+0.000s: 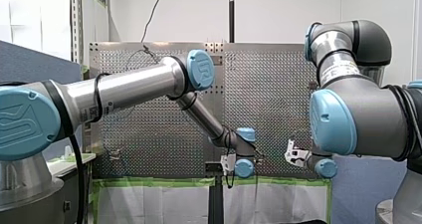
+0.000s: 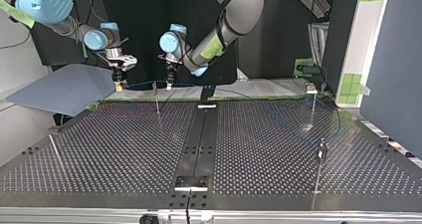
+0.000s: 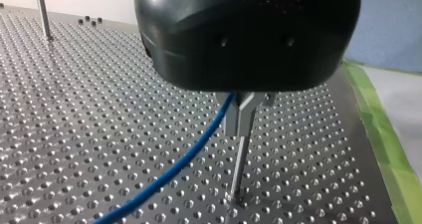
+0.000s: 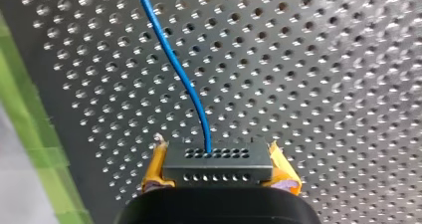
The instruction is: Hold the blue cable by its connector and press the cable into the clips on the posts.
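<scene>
The connector [image 4: 217, 170] of the blue cable [image 4: 174, 64] is clamped by the right gripper [image 4: 217, 159]; the left gripper [image 2: 169, 82] cannot be judged.

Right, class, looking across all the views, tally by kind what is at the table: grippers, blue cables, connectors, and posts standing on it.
Grippers: 2, my right gripper and my left gripper
blue cable: 1
connector: 1
posts: 4
Total: 8
</scene>
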Robot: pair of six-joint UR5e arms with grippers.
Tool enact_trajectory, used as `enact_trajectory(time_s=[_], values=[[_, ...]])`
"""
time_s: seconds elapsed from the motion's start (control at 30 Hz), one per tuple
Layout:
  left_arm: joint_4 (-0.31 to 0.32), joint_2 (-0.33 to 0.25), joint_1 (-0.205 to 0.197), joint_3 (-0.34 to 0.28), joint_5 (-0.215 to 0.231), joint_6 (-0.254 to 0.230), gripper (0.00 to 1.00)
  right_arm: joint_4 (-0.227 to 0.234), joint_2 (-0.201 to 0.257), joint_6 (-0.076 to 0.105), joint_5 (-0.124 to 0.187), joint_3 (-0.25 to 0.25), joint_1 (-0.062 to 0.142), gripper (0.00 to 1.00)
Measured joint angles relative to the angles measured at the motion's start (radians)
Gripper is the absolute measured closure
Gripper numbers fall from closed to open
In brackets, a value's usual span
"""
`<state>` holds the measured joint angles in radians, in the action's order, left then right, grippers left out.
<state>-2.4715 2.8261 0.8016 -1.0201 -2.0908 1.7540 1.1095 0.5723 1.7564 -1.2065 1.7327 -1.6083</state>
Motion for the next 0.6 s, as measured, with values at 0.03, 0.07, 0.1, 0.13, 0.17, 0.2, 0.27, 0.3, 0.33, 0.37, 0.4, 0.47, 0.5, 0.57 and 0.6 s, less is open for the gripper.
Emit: enact_trajectory(time_s=[0.03, 0.07, 0.1, 0.13, 0.17, 0.2, 0.27, 0.3, 0.33, 0.37, 0.4, 0.47, 0.5, 0.57, 0.6], values=[[0.000, 0.000, 0.002, 0.000, 0.000, 0.000, 1.00, -0.008, -0.005, -0.006, -0.001, -0.003, 0.000, 1.00], [0.000, 0.000, 0.003, 0.000, 0.000, 0.000, 1.00, -0.014, -0.008, -0.009, -0.002, -0.005, 0.001, 1.00], [0.001, 0.000, 0.004, 0.000, 0.000, 0.000, 1.00, -0.018, -0.010, -0.011, -0.002, -0.007, 0.002, 1.00], [0.001, 0.000, 0.005, 0.001, 0.000, -0.001, 1.00, -0.023, -0.012, -0.014, -0.003, -0.008, 0.002, 1.00], [0.001, 0.000, 0.004, 0.002, 0.001, -0.001, 1.00, -0.025, -0.013, -0.015, -0.003, -0.009, 0.002, 1.00], [0.001, 0.001, 0.004, 0.004, 0.002, -0.001, 1.00, -0.026, -0.013, -0.015, -0.003, -0.009, 0.002, 1.00], [0.002, 0.001, 0.001, 0.007, 0.005, -0.001, 1.00, -0.029, -0.014, -0.015, -0.003, -0.011, 0.002, 1.00], [0.002, 0.000, 0.000, 0.008, 0.006, -0.001, 1.00, -0.030, -0.014, -0.015, -0.002, -0.013, 0.002, 1.00], [0.002, 0.001, -0.002, 0.010, 0.007, -0.001, 1.00, -0.033, -0.014, -0.015, -0.002, -0.016, 0.002, 1.00], [0.002, 0.001, -0.004, 0.013, 0.009, -0.001, 1.00, -0.035, -0.014, -0.015, -0.002, -0.018, 0.002, 1.00], [0.002, 0.001, -0.005, 0.016, 0.010, 0.000, 1.00, -0.036, -0.014, -0.016, -0.002, -0.020, 0.002, 1.00], [0.000, 0.001, -0.010, 0.025, 0.012, 0.001, 1.00, -0.038, -0.014, -0.016, -0.002, -0.022, 0.001, 1.00], [-0.002, 0.001, -0.012, 0.030, 0.014, 0.002, 1.00, -0.038, -0.014, -0.017, -0.002, -0.022, 0.000, 1.00], [-0.008, 0.001, -0.015, 0.038, 0.017, 0.003, 1.00, -0.038, -0.015, -0.017, -0.001, -0.023, -0.001, 1.00], [-0.009, 0.001, -0.016, 0.040, 0.017, 0.004, 1.00, -0.038, -0.015, -0.018, -0.001, -0.023, -0.001, 1.00]])
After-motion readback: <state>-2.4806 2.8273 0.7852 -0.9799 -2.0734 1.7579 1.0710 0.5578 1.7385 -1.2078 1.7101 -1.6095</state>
